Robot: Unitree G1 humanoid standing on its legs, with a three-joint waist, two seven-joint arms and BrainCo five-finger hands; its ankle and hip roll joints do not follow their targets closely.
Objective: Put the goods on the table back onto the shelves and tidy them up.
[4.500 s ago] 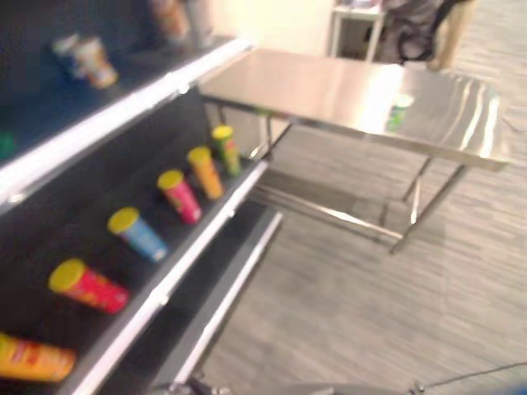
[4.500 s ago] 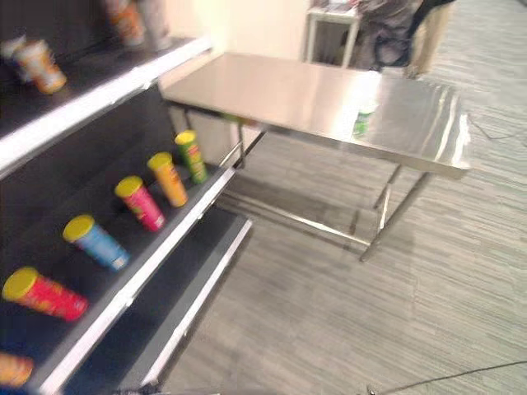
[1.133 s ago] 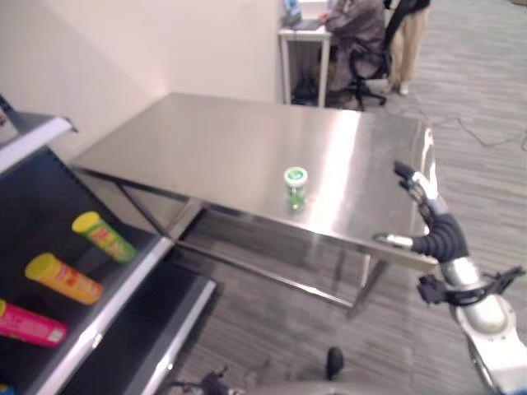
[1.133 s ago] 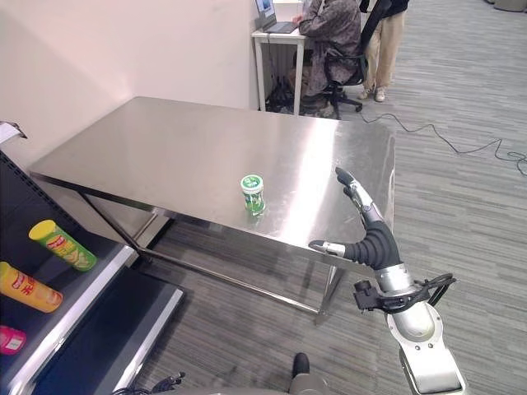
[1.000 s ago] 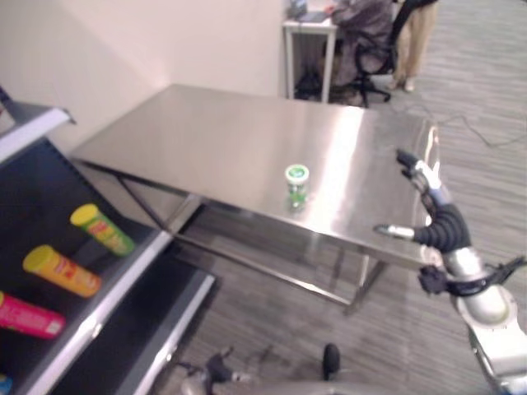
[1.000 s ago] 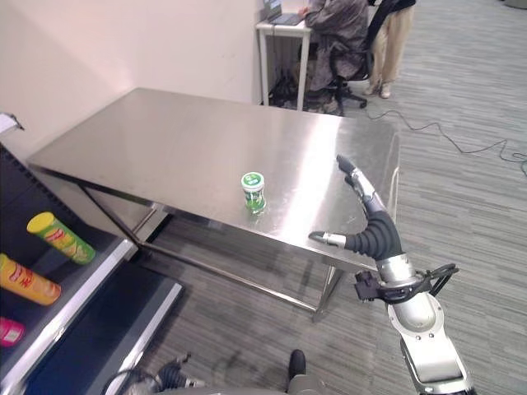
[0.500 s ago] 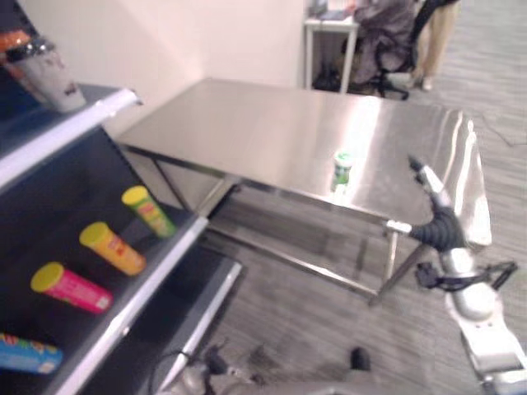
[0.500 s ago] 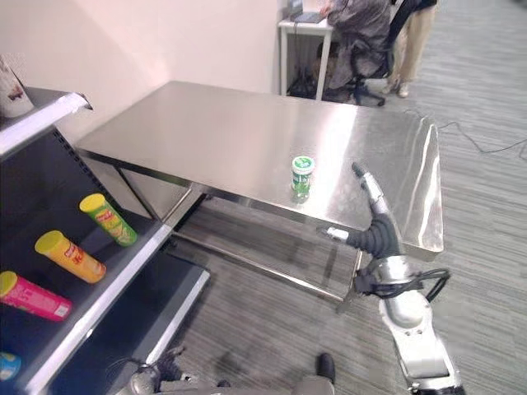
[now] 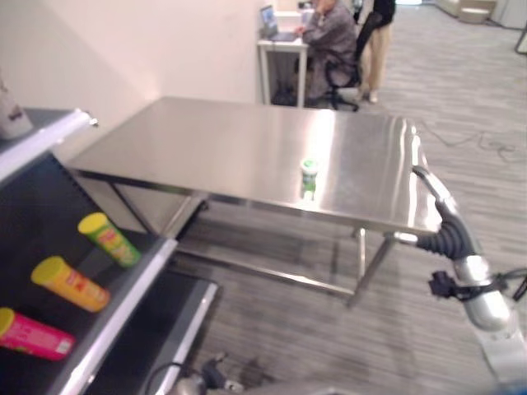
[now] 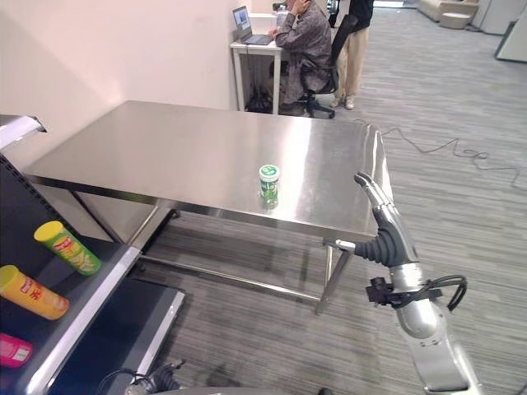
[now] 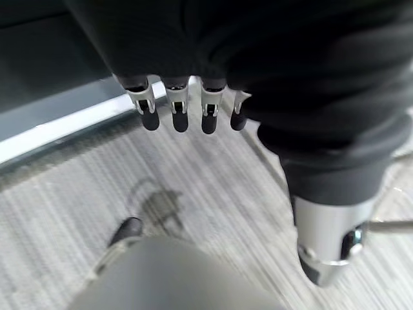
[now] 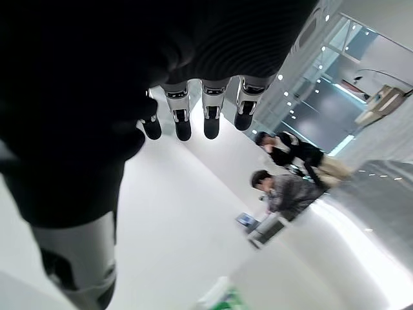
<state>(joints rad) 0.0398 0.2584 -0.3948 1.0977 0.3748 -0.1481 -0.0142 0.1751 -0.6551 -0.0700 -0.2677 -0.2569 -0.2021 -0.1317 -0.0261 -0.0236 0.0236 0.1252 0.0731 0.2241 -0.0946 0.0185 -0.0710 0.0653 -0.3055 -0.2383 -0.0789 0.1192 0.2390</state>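
A small green-and-white cylindrical container with a white lid (image 10: 268, 183) stands upright on the bare stainless-steel bench (image 10: 165, 156), toward its near edge and nearer its right end than its left. Nothing touches it, and it throws a faint reflection in the metal.

My right hand (image 10: 380, 216) is raised just off the bench's right front corner, well apart from the container. Its fingers (image 12: 208, 115) are stretched out nearly straight and the thumb (image 10: 338, 244) juts sideways toward the bench leg; it holds nothing.

My left hand (image 11: 277, 71) hangs low over the grey striped carpet floor (image 10: 461, 189), close to the pale edge of the bottom shelf. Its fingers (image 11: 177, 108) hang loose in a row, and it holds nothing.

To my left stands the dark shelving unit with pale edges (image 9: 132, 298). On its middle shelf stand three tall tubes with yellow lids: a green tube (image 9: 109, 239) nearest the bench, an orange tube (image 9: 69, 283) beside it, and a pink tube (image 9: 34, 332) beyond that.

Behind the bench, a person in a grey top (image 10: 303, 37) sits on a black office chair at a small white desk with a laptop (image 10: 254, 43), and a second person (image 10: 356, 33) stands just beside them.
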